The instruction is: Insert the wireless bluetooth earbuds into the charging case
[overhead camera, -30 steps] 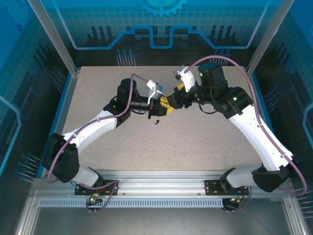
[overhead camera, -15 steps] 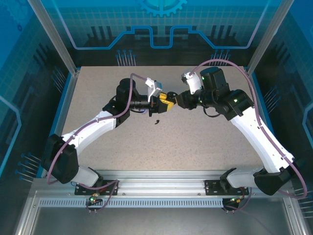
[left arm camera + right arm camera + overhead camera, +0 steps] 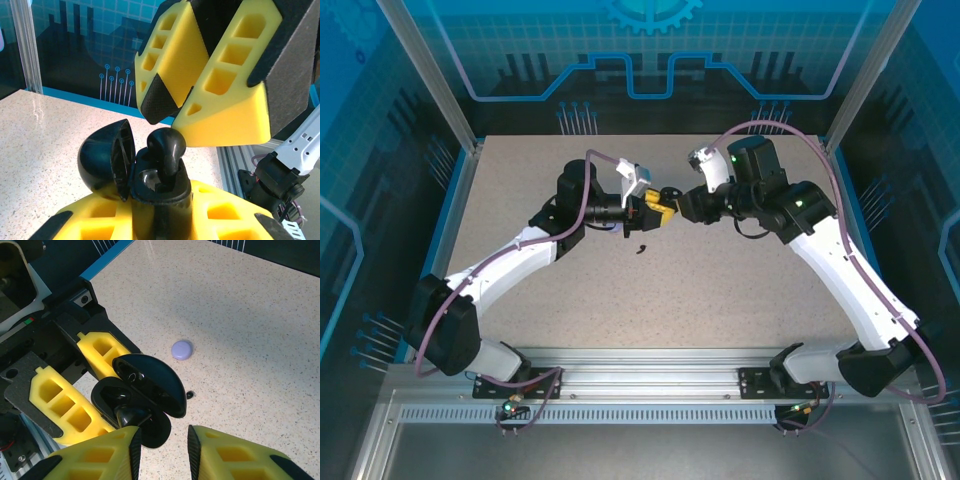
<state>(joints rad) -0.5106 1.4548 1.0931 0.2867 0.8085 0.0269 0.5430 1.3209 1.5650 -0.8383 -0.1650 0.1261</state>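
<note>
My left gripper (image 3: 653, 208) (image 3: 160, 222) is shut on the charging case (image 3: 159, 197) (image 3: 112, 392), a black shell held above the table with its lid (image 3: 102, 160) (image 3: 150, 380) swung open. One earbud (image 3: 167, 147) (image 3: 131, 416) stands in the case, stem down in a slot and its round head sticking up. My right gripper (image 3: 672, 202) (image 3: 162, 442) (image 3: 172, 112) hovers just above it, open with a narrow empty gap; one yellow finger touches the earbud's head. The other earbud (image 3: 642, 248) (image 3: 190, 395) lies on the table below the grippers.
A small lavender disc (image 3: 181, 349) lies on the speckled tabletop (image 3: 720, 290) beyond the case. Both arms meet over the middle of the far half of the table. Blue walls enclose the back and sides, and a metal rail (image 3: 650, 380) runs along the near edge.
My right gripper turned, drew back to the right from the held case, came lower and narrowed its jaws. Over the last half second it has barely moved. The left gripper kept holding the case.
</note>
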